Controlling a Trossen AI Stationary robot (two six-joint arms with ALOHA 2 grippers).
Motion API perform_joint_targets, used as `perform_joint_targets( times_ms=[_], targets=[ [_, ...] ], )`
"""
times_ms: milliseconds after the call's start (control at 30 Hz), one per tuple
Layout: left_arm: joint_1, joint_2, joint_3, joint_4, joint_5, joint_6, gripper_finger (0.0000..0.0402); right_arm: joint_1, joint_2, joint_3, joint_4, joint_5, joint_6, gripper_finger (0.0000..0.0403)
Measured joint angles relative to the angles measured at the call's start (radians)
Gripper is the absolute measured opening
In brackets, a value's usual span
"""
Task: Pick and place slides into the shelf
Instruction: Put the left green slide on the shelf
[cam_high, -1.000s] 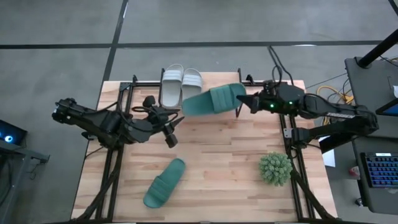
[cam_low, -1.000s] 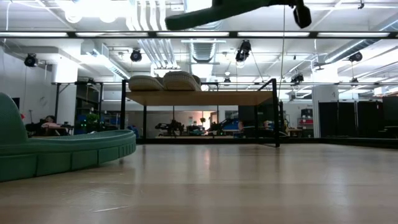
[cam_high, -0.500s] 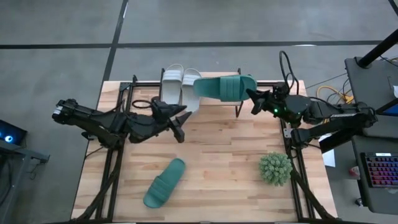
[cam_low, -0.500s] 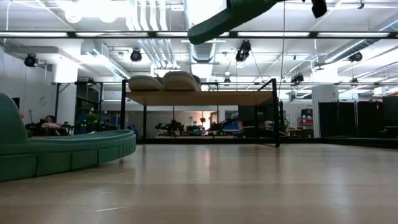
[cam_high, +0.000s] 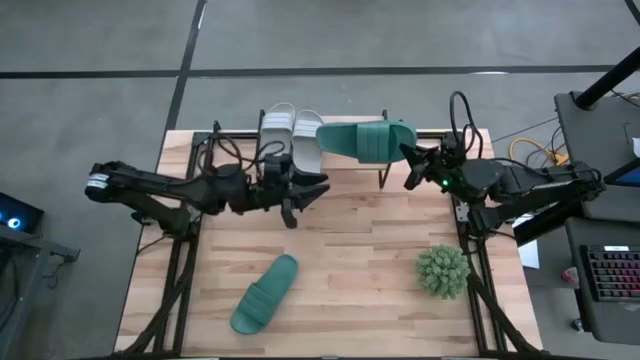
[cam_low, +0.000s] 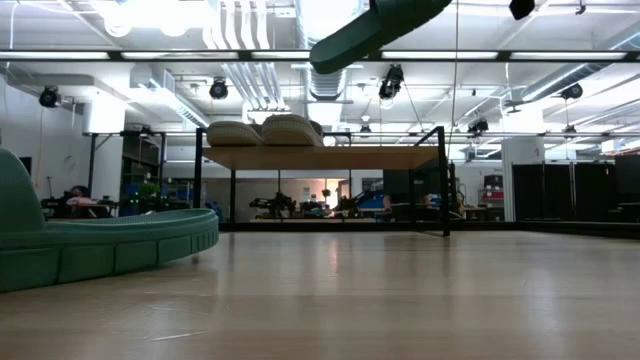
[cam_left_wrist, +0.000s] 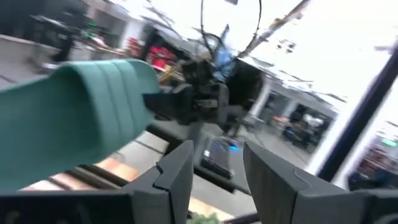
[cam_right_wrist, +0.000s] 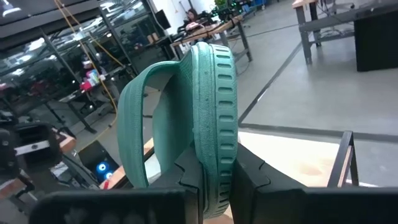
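Right gripper (cam_high: 408, 165) clamps a ribbed teal foam slide (cam_high: 362, 140) above the wooden shelf (cam_low: 320, 157). Left gripper (cam_high: 300, 190), fingers parted and empty, is near the shelf's pale slides (cam_high: 290, 135).

Four slides total — two pale grey-white slides (cam_high: 291, 137), two teal slides (cam_high: 364, 139) (cam_high: 264, 294); one shelf (cam_low: 322, 157); one plant ball (cam_high: 443, 271).

White slides (cam_high: 291, 135) atop shelf (cam_low: 320, 157)

Low view: teal slide (cam_low: 375, 30) tilted in air above shelf (cam_low: 318, 157). Pale pair of slides (cam_low: 262, 132) on shelf top. Second teal slide (cam_low: 100, 245) on tabletop, near left.
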Motion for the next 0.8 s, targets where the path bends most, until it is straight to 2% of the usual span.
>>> perform_joint_targets(
  times_ms=[67,300,433,667,800],
  targets=[
    [0.025,0.014,-0.002,0.023,0.056,-0.024,0.0126,0.0,-0.004,0.0,0.003,0.0,-0.027,0.0031],
    [0.097,0.049,-0.009,0.083,0.11,-0.077,0.0126,0.006,-0.01,0.0,0.093,0.002,-0.203,0.0032],
    [0.147,0.067,-0.006,0.113,0.196,-0.141,0.0126,0.006,-0.01,0.0,0.109,-0.001,-0.216,0.0031],
    [0.202,0.074,-0.003,0.113,0.217,-0.155,0.0126,0.012,-0.011,0.0,0.109,-0.001,-0.216,0.0031],
    [0.219,0.075,-0.003,0.109,0.174,-0.152,0.0126,0.026,-0.01,0.0,0.115,-0.002,-0.216,0.0031]
  ],
)
